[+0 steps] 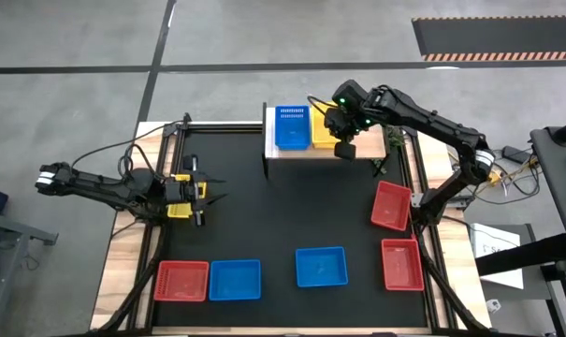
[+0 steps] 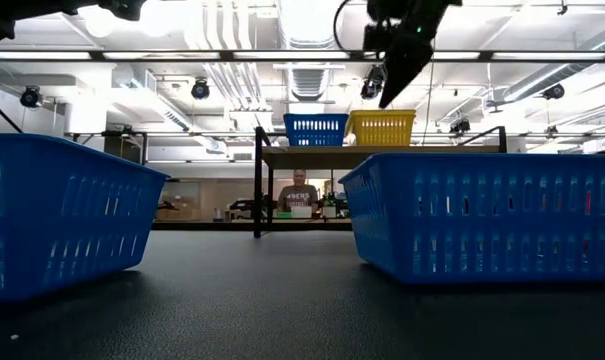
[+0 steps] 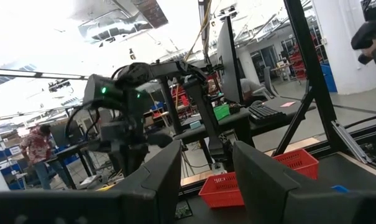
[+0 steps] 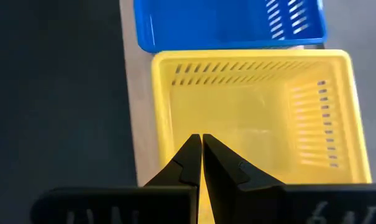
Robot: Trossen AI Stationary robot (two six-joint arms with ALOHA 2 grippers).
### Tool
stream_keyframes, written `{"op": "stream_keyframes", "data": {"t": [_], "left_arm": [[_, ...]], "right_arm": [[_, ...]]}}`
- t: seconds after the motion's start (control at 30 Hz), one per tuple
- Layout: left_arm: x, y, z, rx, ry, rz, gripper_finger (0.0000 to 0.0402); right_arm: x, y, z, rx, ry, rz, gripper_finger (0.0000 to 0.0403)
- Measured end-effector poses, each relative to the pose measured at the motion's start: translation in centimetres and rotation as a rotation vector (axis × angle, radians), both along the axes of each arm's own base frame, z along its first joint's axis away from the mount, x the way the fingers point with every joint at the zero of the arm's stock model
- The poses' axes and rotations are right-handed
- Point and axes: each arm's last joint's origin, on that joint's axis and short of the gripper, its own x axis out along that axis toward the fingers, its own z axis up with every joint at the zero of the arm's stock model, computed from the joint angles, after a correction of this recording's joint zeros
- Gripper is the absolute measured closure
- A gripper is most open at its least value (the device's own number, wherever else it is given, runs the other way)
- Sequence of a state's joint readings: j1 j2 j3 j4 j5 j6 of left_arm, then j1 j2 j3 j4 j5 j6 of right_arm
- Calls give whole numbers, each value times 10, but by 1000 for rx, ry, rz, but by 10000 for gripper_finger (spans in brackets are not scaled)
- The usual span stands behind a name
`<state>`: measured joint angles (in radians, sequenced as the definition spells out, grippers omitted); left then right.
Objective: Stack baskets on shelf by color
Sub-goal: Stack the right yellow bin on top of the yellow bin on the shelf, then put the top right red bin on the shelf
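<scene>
right gripper (image 4: 201,149), jaws together and empty, above the yellow basket (image 4: 256,118) on the shelf (image 1: 362,150), beside a blue basket (image 1: 291,127). left gripper (image 1: 210,192), jaws apart and empty, over the mat's (image 1: 283,215) left side. three red baskets (image 1: 392,205) and two more blue ones (image 1: 321,266) on the mat.

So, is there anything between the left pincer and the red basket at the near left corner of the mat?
Nothing visible. The left pincer hovers open over bare black mat, and the red basket lies beyond it with only mat between.
</scene>
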<state>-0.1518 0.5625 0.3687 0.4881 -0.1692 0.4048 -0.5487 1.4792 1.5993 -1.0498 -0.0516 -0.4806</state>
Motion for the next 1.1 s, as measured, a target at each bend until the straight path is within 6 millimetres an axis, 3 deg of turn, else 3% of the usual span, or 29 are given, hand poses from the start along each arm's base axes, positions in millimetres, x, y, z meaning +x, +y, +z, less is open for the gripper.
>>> {"op": "stream_keyframes", "data": {"t": [0.23,0.47,0.7,0.87,1.1], "left_arm": [[0,0,0,0,-1,0,272],[0,0,0,2,-1,1,272],[0,0,0,2,-3,1,272],[0,0,1,-8,-6,-3,272],[7,-1,-5,-181,33,-52,272]], "right_arm": [[16,-12,-27,35,84,25,394],[15,-10,-31,61,126,30,394],[10,-8,-23,21,119,36,394],[2,-1,-6,-8,67,26,394],[-1,42,18,11,-37,134,394]]}}
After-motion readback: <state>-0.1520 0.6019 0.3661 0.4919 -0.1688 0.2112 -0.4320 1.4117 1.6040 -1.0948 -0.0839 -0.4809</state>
